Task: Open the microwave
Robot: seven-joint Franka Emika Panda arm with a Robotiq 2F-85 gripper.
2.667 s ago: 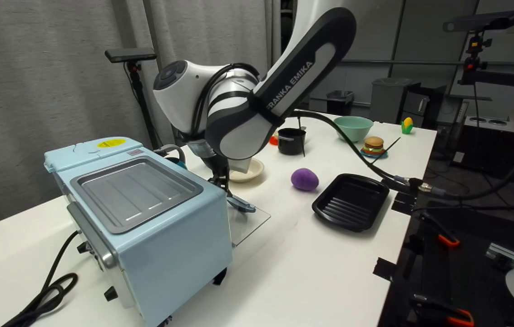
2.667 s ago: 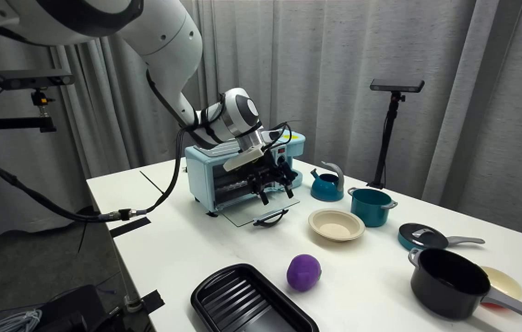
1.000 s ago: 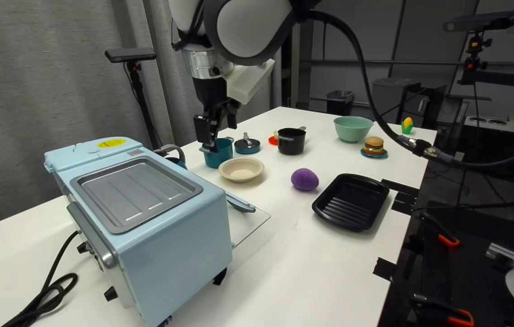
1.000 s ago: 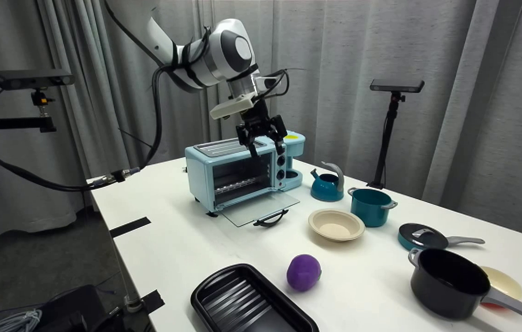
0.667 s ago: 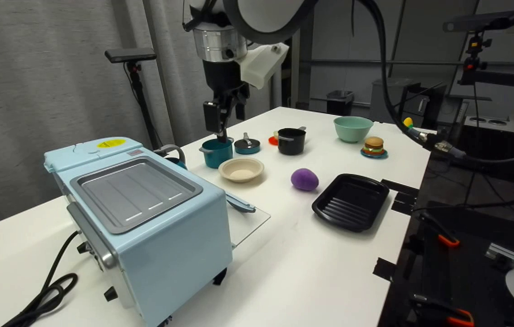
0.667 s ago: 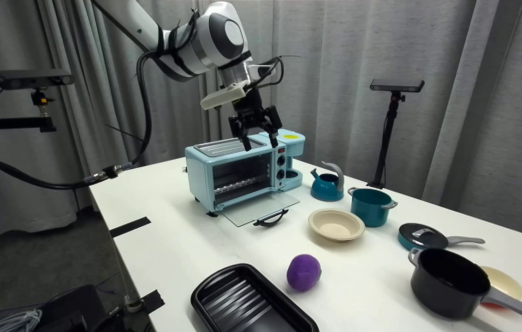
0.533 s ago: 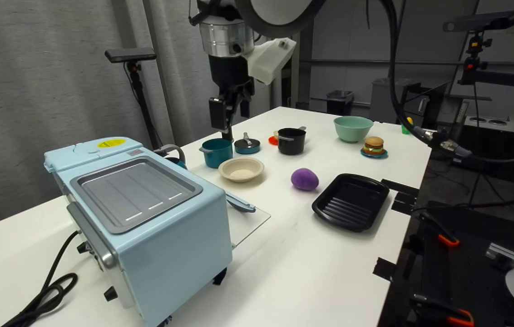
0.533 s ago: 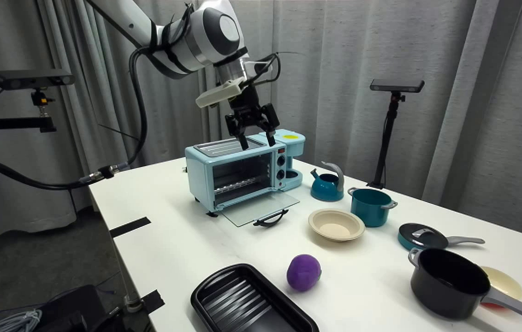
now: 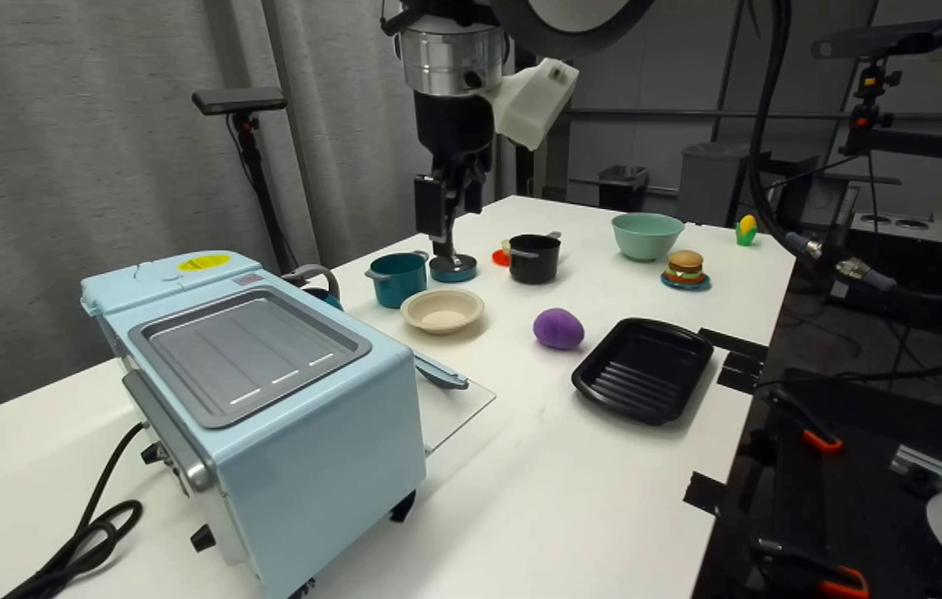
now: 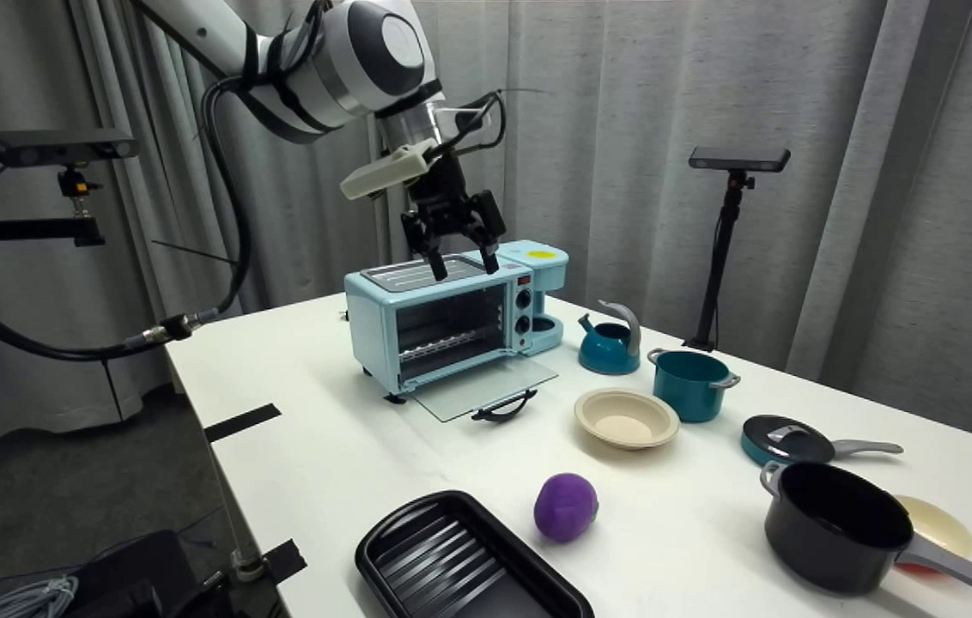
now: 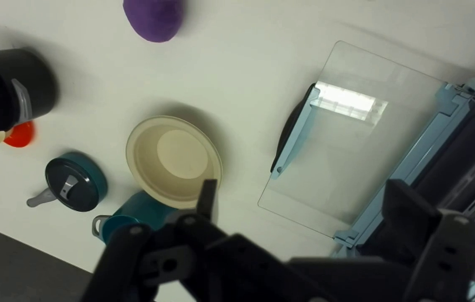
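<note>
The pale blue microwave [image 9: 329,449] stands on the white table; it also shows in an exterior view [image 10: 373,335] and at the right of the wrist view [image 11: 411,155]. Its glass door [image 10: 476,388] is folded down flat just above the table, and the dark inside shows. The door's black handle [image 10: 507,407] lies at the outer edge, also in the wrist view [image 11: 294,128]. My gripper [image 10: 464,268] is open and empty, raised in the air, touching nothing. In the wrist view its fingers [image 11: 301,186] are wide apart with the glass door below.
A beige bowl [image 10: 627,419], teal pot [image 10: 692,386], kettle [image 10: 610,348], lidded pan [image 10: 786,439] and black pot [image 10: 838,528] stand beyond the door. A purple eggplant [image 10: 566,506] and black tray [image 10: 469,558] lie nearer the table edge. A camera stand [image 10: 722,249] rises behind.
My gripper has risen from in front of the microwave opening to well above the door, then drifted sideways, rightward in one exterior view. It stays open. The door stays folded down.
</note>
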